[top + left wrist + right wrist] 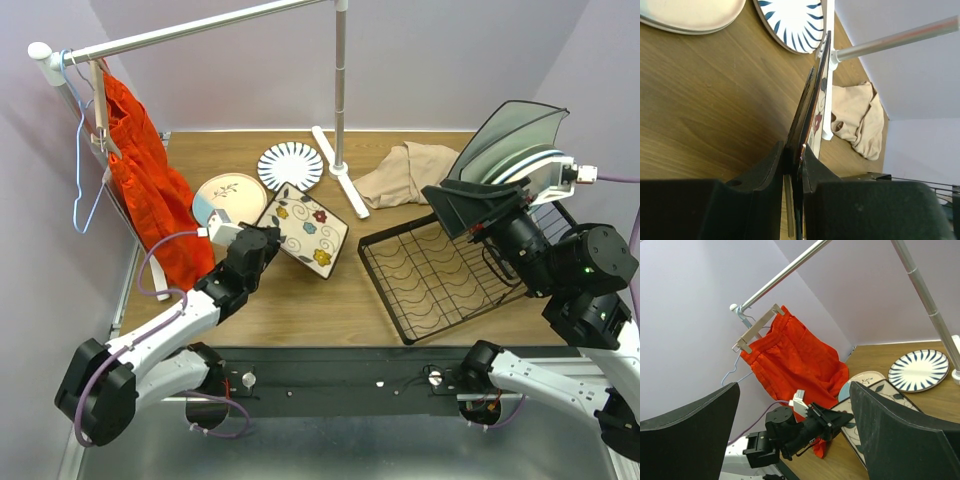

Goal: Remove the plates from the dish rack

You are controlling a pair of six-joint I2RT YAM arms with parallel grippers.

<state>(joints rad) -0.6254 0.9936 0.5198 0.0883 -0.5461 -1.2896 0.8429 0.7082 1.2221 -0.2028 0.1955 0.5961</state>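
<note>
My left gripper (pixel 268 238) is shut on the near left edge of a square floral plate (pixel 308 228). That plate shows edge-on between the fingers (pixel 812 107) in the left wrist view. A pink-and-blue plate (pixel 228 197) and a round plate with dark stripes (pixel 290 165) lie flat on the table behind it. The black wire dish rack (pixel 430 272) sits at the right. Its upright section holds a pale green plate (pixel 515 130) and other plates (pixel 535 163) on edge. My right gripper (pixel 468 205) hangs wide open just left of them, with nothing between its fingers (pixel 905 440).
A white clothes rail with its pole (pixel 340 85) and foot (pixel 338 178) stands at the back. A red garment (pixel 145 175) hangs from it at the left. A beige cloth (pixel 405 172) lies crumpled between the rail's foot and the rack.
</note>
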